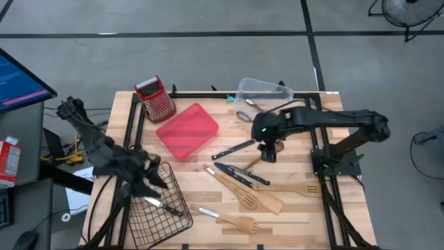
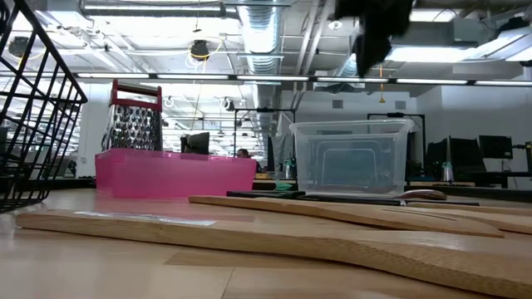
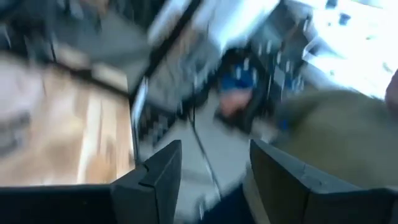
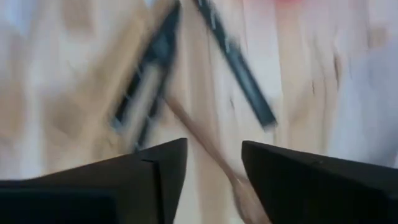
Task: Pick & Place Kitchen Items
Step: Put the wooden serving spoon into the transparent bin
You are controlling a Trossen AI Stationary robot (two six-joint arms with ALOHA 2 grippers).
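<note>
Right tool [image 1: 268, 154] hangs released, empty, above the counter [image 1: 347, 208] — knives [image 1: 233, 150] and wooden spatulas [image 1: 244, 196] lie just beneath it. Left tool [image 1: 149, 182], fingers apart, hovers over a wire basket [image 1: 163, 212] — 1 knife [image 1: 161, 203] beneath.

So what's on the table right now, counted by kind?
Knives: 4, one of them in the basket
Wooden utensils: 4 clear, and a fifth under the right arm
Grater: 1
Red tray: 1
Clear bin: 1
Wire basket: 1
Total: 13, not counting the small items in the bin, which are too small to tell.
</note>
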